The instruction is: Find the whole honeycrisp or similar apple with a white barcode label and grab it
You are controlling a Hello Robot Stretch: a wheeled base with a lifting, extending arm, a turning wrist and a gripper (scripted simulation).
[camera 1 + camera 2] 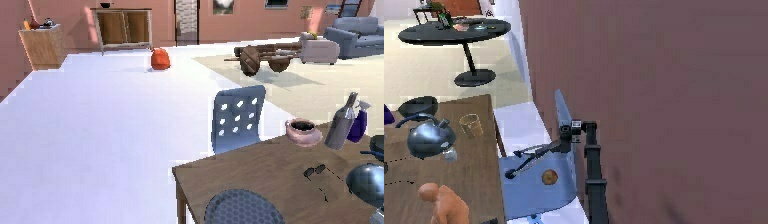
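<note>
My arm (594, 175) rises along the dark mauve wall (674, 100) in the arm side view. The gripper (514, 168) reaches left from the white squares (569, 128), in front of a blue chair (562, 115). A small round brownish thing (549, 178) lies on the chair just below the fingers. It is too small to tell whether it is an apple or has a label. The gripper holds nothing.
A wooden table (479, 150) left of the chair carries a metal kettle (429, 138), a glass (470, 125) and a dark pan (417, 105). A round black table (454, 35) stands farther out. Ahead lie open white floor (100, 110), a red bag (159, 59), a sideboard (124, 26) and a sofa (355, 38).
</note>
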